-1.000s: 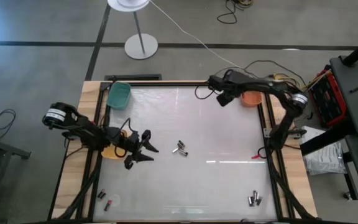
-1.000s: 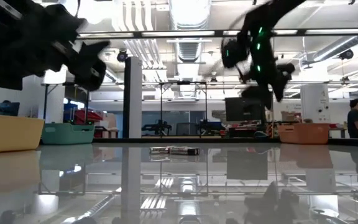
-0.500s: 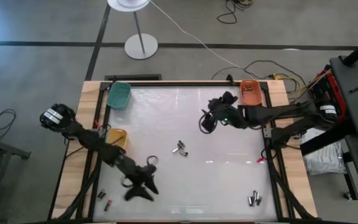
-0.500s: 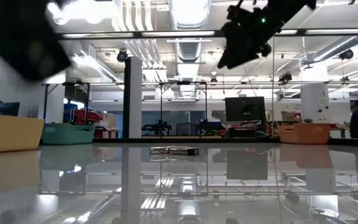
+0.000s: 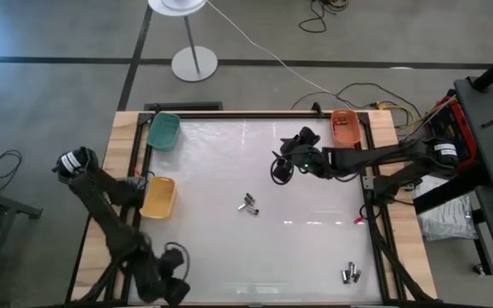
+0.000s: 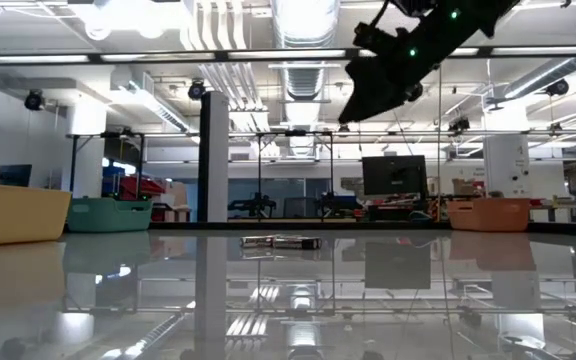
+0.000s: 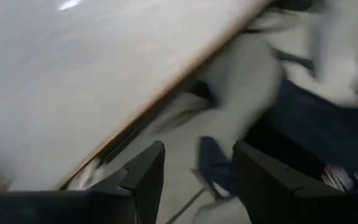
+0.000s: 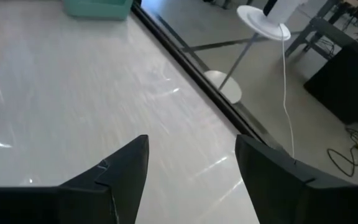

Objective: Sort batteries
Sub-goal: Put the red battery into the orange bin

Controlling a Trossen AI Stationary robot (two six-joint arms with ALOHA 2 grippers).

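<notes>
Left gripper (image 5: 171, 287) swung to near-left edge, right gripper (image 5: 281, 168) raised centre-far; both released, empty; risk: probably scattering batteries (image 5: 247, 204)

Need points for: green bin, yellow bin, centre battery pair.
green bin (image 5: 164, 131), high view, on its inside floor.
yellow bin (image 5: 158, 198), high view, middle of its inside.
centre battery pair (image 5: 247, 204), high view, between the two batteries' bodies, mid-table.

Batteries (image 5: 247, 204) mid-table (image 5: 315, 248); more (image 5: 350, 274) near right corner.
</notes>
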